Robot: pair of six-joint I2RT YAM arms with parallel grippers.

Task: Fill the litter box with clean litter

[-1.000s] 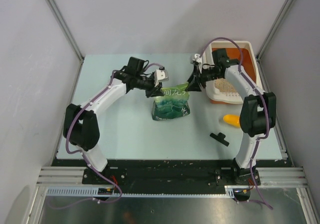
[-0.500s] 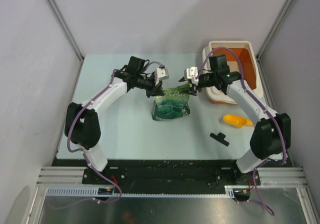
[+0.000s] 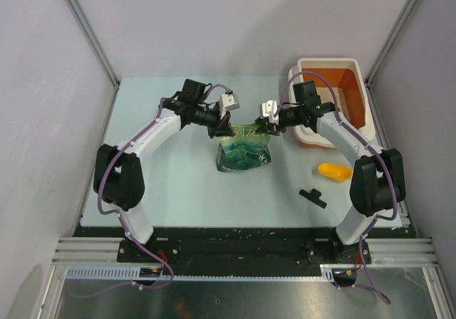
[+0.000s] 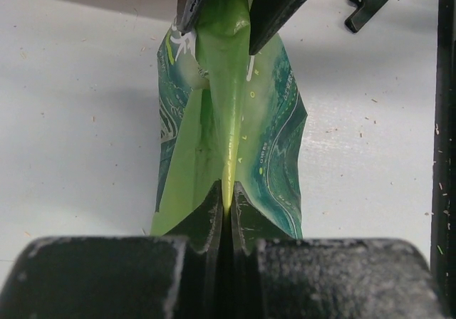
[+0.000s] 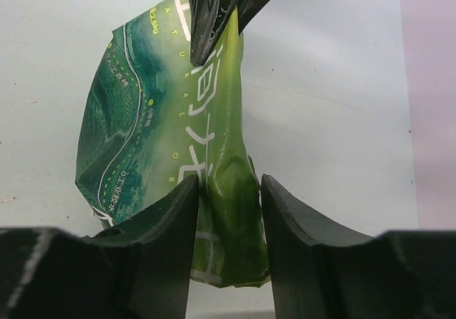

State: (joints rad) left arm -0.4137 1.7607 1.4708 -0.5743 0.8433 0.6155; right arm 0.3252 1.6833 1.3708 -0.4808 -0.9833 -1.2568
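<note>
One green bag (image 3: 244,154) stands near the middle of the pale table (image 3: 171,184), and two arms meet at its top edge from opposite sides. The left gripper (image 4: 226,194) is clenched on the bag's upper seam, its two fingers pressed together with only the thin green fold between them. The right gripper (image 5: 228,191) straddles the other end of that same top edge. Its two fingers stand apart with a thick crease of the bag filling most of the gap, and it is not possible to tell whether they are squeezing it or only bracketing it. The one litter box (image 3: 328,63), orange inside with a wide white rim, sits at the far right corner of the table, behind the right arm, which hides its near end. It lies just beside the bag's right side but apart from it. One yellow scoop (image 3: 333,171) lies on the table in front of the box. One small black clip (image 3: 312,197) lies nearer still, apart from the scoop.
</note>
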